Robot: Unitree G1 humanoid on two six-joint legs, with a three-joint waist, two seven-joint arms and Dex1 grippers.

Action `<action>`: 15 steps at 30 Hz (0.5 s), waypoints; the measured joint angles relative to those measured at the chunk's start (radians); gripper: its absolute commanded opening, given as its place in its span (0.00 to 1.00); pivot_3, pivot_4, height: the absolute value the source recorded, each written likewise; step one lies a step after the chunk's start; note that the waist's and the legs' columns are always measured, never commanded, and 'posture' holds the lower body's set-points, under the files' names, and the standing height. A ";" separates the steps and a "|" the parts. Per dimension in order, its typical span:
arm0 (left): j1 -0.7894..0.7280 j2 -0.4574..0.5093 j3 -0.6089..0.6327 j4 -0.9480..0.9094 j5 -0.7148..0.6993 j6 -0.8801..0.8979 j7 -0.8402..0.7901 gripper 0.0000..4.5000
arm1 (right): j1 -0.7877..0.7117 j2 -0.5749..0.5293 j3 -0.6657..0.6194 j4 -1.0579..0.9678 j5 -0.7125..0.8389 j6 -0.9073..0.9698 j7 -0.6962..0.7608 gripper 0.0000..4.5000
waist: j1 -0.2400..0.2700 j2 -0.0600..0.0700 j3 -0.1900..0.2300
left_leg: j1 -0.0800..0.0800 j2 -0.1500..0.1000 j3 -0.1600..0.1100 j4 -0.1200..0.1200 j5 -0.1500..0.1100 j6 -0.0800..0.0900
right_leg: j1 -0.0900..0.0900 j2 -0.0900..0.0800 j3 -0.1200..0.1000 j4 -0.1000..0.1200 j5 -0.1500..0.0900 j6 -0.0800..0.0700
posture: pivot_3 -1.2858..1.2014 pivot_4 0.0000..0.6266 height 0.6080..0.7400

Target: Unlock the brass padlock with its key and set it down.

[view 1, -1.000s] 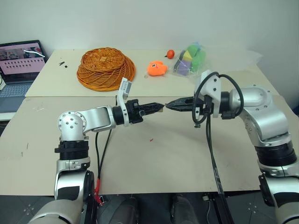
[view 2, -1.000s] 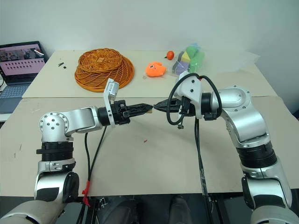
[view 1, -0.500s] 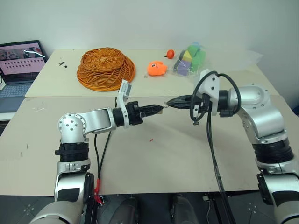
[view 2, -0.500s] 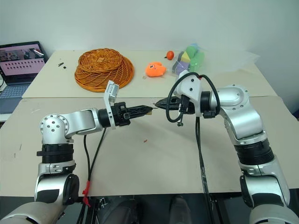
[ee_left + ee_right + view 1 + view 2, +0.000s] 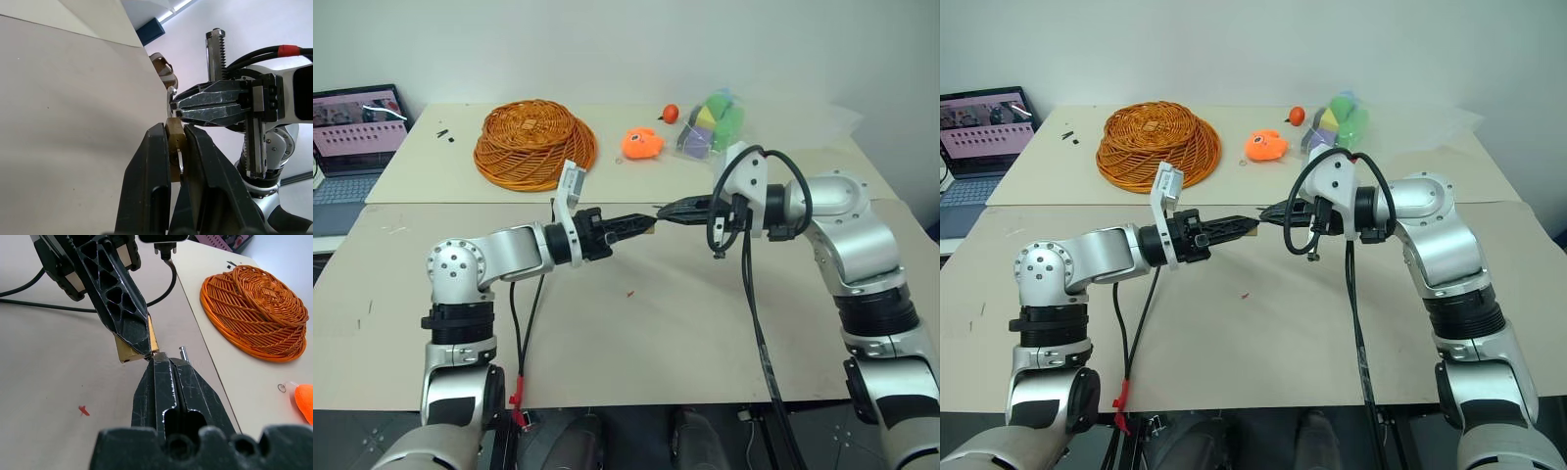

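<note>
The small brass padlock [image 5: 174, 147], a yellow-gold metal block with a thin silver shackle, is being held above the tan tabletop, clamped between the two black fingers of the left gripper [image 5: 176, 147]. Only a narrow strip of its brass body is being shown between those fingers in the left wrist view, with a sliver of silver beside it. In the right wrist view, a lower corner of the brass block [image 5: 126, 352] is being seen under the finger. The closed tips of the right gripper [image 5: 157, 357] are being pressed against the padlock's end. Whether the shackle is open cannot be told.
</note>
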State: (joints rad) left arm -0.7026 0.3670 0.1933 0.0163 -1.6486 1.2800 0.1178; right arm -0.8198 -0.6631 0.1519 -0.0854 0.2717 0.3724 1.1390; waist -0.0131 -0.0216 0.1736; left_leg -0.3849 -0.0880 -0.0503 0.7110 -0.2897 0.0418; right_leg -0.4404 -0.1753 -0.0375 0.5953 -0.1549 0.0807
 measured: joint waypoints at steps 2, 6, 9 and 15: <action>0.019 0.017 -0.008 0.001 0.010 0.001 -0.016 0.02 | -0.003 -0.011 -0.002 0.000 0.007 0.004 0.008 0.00 | 0.001 0.000 0.000 | 0.000 0.000 0.000 0.000 0.000 0.000 | 0.000 0.000 0.000 0.000 0.000 0.000 | 0.52 0.24 0.99; 0.047 0.066 -0.035 0.011 0.081 0.013 -0.060 0.02 | -0.027 -0.035 -0.018 -0.004 0.032 0.040 0.016 0.00 | 0.001 0.000 0.000 | 0.000 0.000 0.000 0.000 0.000 0.000 | 0.000 0.000 0.000 0.000 0.000 0.000 | 0.52 0.24 0.99; 0.048 0.072 -0.057 0.029 0.121 0.020 -0.065 0.02 | -0.042 -0.063 -0.059 -0.025 0.067 0.075 0.016 0.00 | 0.002 0.000 0.000 | 0.000 0.000 0.000 0.000 0.000 0.000 | 0.000 0.000 0.000 0.000 0.000 0.000 | 0.52 0.24 0.99; 0.074 0.027 -0.123 0.014 0.191 0.049 -0.024 0.02 | -0.041 -0.102 -0.089 -0.058 0.085 0.105 0.007 0.00 | 0.004 0.000 0.000 | 0.000 0.000 0.000 0.000 0.000 0.000 | 0.000 0.000 0.000 0.000 0.000 0.000 | 0.52 0.24 0.99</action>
State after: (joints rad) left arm -0.6287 0.3944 0.0707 0.0302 -1.4574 1.3292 0.0942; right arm -0.8609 -0.7647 0.0628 -0.1432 0.3568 0.4779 1.1460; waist -0.0091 -0.0216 0.1736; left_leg -0.3850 -0.0880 -0.0504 0.7109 -0.2898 0.0420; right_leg -0.4400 -0.1754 -0.0375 0.5950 -0.1549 0.0807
